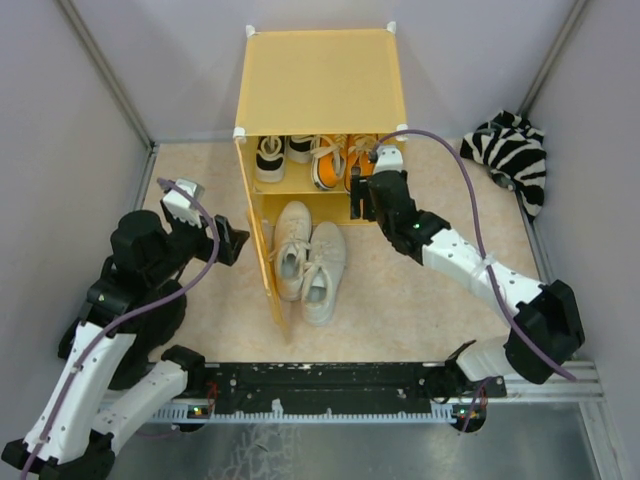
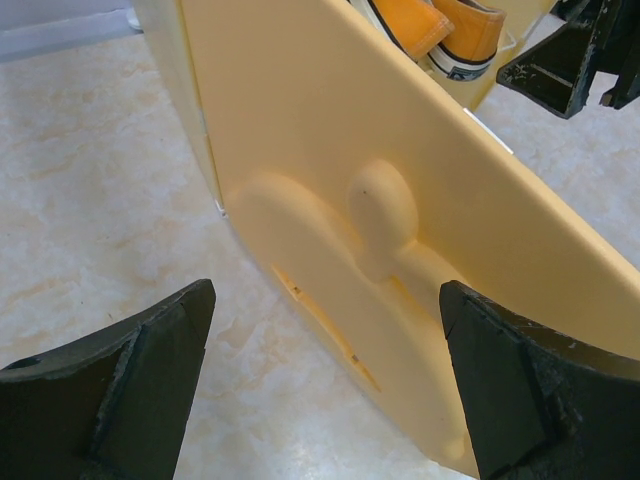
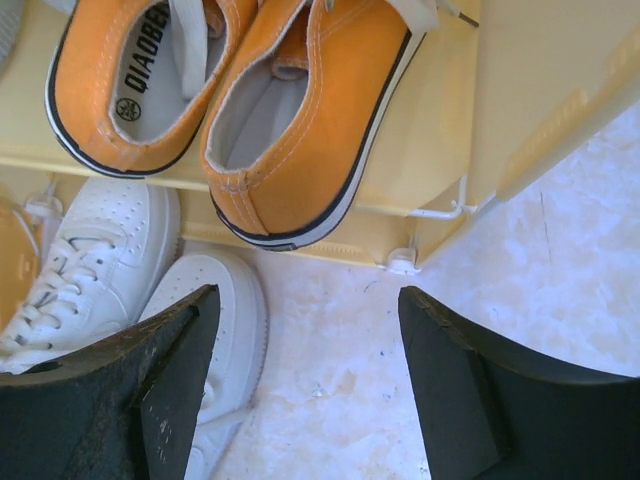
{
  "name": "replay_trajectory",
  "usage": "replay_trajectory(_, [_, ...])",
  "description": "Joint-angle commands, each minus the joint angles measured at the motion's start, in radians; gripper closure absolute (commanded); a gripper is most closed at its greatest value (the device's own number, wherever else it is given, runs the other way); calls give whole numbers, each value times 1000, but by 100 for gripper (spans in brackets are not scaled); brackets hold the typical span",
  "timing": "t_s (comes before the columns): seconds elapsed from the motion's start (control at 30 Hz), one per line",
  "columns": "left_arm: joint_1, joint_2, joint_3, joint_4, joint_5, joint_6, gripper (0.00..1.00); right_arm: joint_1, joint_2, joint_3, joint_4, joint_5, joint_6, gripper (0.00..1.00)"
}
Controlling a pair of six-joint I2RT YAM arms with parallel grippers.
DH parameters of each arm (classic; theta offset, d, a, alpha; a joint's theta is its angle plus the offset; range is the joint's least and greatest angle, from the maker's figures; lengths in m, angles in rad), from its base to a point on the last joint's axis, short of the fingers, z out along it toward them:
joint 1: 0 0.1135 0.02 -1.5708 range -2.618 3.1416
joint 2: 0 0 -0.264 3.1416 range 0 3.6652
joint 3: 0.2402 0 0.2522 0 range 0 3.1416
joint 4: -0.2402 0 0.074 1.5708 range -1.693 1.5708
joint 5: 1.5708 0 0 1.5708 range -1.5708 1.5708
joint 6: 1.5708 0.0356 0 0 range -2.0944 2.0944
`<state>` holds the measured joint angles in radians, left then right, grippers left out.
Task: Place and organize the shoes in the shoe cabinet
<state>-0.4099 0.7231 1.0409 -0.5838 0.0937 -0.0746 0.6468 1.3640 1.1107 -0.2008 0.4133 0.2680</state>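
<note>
Left gripper point(image 2: 325, 390): gaping wide, gripping nothing, facing the door point(image 2: 400, 250).
Door: standing open on the shoe cabinet point(image 1: 320, 80).
Black sneakers point(image 1: 270, 158): sitting on the shelf, left.
Off-white sneakers point(image 1: 308, 260): lying paired, toes inside the lower compartment.
Orange sneakers point(image 3: 250, 100): sitting on the shelf, right.
Right gripper point(image 3: 310, 390): hovering spread apart, empty, just before the orange pair.

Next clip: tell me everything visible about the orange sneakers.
The orange sneakers are a canvas-looking lace-up pair with white laces, pale lining and white soles edged by a black stripe. They sit side by side, touching, on the right of the shoe cabinet's upper shelf, heels facing out and overhanging its front edge. The right gripper hangs just in front, jaws open, touching neither.
</note>
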Motion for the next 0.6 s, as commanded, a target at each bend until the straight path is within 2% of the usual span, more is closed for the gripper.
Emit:
replay_trajectory(0.0, [-3,0,-14,30,-7,-10,1,2,-22,-39,204,16,-60,28])
replay_trajectory(0.33, [-3,-3,-30,32,-6,-2,1,2,67,-87,472,42,-93,29])
replay_trajectory(0.43, [-3,-1,-37,33,-3,2,1,2,127,-53,464,62,-98,29])
replay_trajectory(0.57, [-3,1,-39,35,-8,11,1,2,169,-23,430,119,-79,38])
